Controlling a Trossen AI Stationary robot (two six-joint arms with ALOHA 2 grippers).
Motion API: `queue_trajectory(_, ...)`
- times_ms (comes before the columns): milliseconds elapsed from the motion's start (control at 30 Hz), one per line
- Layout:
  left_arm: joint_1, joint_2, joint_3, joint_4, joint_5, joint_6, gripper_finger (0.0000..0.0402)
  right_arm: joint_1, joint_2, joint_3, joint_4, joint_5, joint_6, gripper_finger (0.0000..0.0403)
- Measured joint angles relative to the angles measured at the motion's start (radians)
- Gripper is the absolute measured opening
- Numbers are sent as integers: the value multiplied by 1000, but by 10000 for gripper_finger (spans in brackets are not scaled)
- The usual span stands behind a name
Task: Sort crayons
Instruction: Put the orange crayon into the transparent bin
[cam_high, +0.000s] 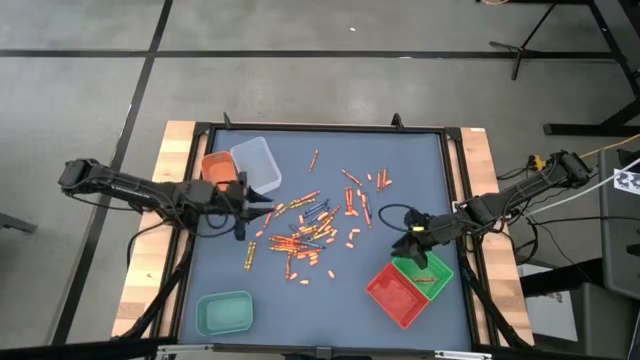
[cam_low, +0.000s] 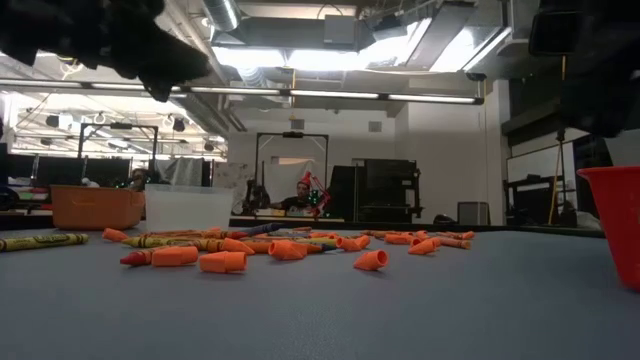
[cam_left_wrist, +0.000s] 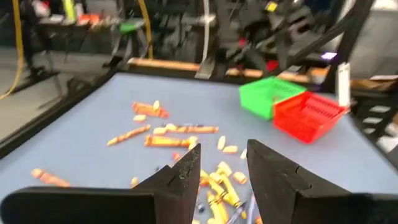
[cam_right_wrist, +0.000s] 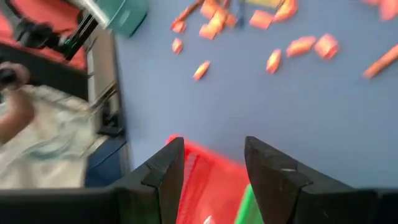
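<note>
Many crayons (cam_high: 310, 225), mostly orange with a few yellow and dark ones, lie scattered on the blue mat's middle; in the low view the crayons (cam_low: 225, 262) lie flat on the mat. My left gripper (cam_high: 247, 206) hovers at the pile's left edge, open, with nothing between its fingers (cam_left_wrist: 186, 177). My right gripper (cam_high: 412, 233) hangs right of the pile, just beyond the red tray (cam_high: 397, 293) and the green tray (cam_high: 430, 272). It is open and empty, and in the right wrist view the red tray (cam_right_wrist: 208, 186) shows between its fingers (cam_right_wrist: 163, 171).
An orange tray (cam_high: 214, 166) and a clear tray (cam_high: 258, 162) stand at the far left, just beyond my left gripper. A teal tray (cam_high: 224, 313) sits at the near left. A black frame (cam_high: 330, 128) rims the mat. Bare mat lies along the near edge (cam_high: 320, 320).
</note>
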Motion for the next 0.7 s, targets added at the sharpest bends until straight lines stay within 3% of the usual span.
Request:
queue_trajectory(200, -28, 111, 34, -54, -88, -33, 115, 0, 0, 0, 0, 259, -167, 166)
queue_trajectory(333, -40, 174, 34, -76, -120, -90, 115, 0, 0, 0, 1, 369, -231, 166)
queue_trajectory(700, -45, 334, 34, -210, -223, -252, 97, 0, 0, 0, 1, 411, -256, 166)
